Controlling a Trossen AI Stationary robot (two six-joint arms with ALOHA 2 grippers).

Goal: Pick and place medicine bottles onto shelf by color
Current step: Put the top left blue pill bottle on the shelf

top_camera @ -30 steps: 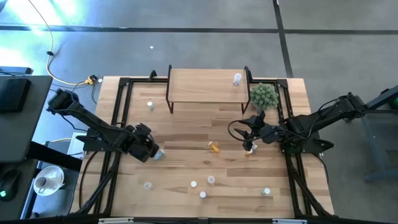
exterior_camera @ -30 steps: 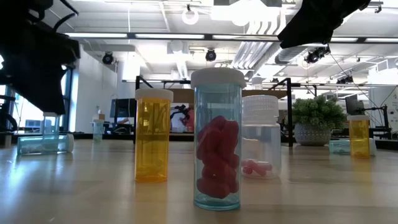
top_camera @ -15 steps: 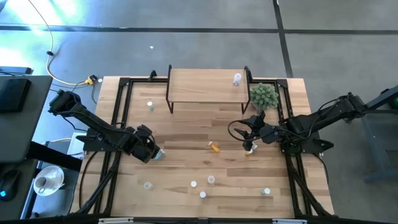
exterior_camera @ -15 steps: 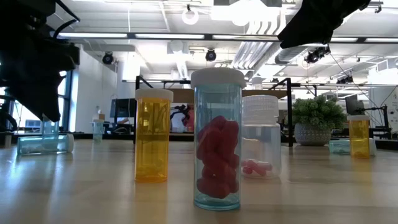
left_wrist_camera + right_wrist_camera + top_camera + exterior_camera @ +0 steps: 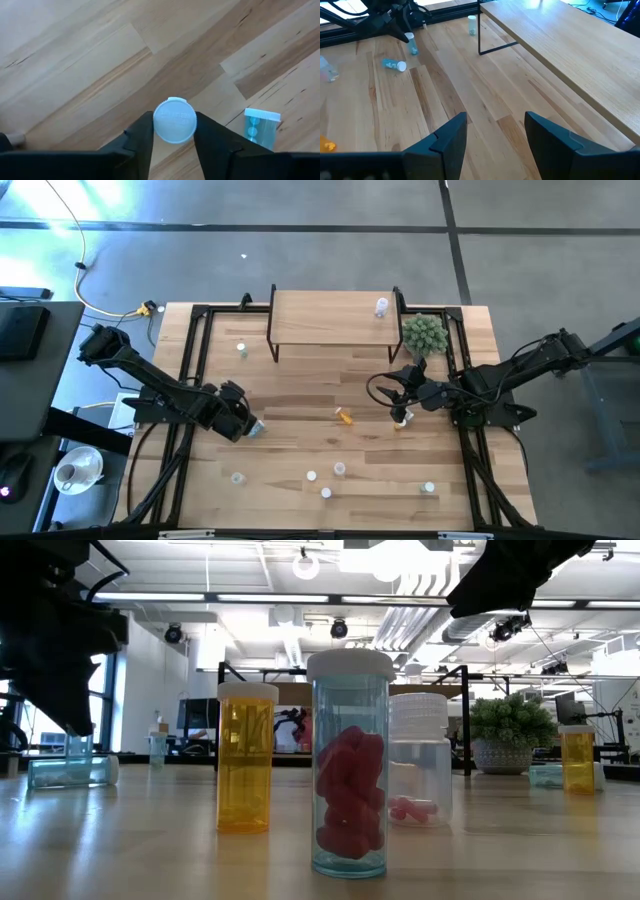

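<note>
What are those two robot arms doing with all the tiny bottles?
The robot is sorting medicine bottles onto the shelf. The left gripper has its fingers on either side of a standing bottle's white cap, with a light blue bottle lying beside it. The right gripper hangs open and empty over the table near the shelf. One bottle already stands on the shelf; others are scattered over the table.

Industrial lab: exposed ceiling ducts (image 5: 420, 625), concrete floor (image 5: 300, 250).

Pale matt wood plank table (image 5: 300, 440), translucent glossy plastic bottles (image 5: 348, 765), black metal-legged shelf (image 5: 330, 317)
</note>
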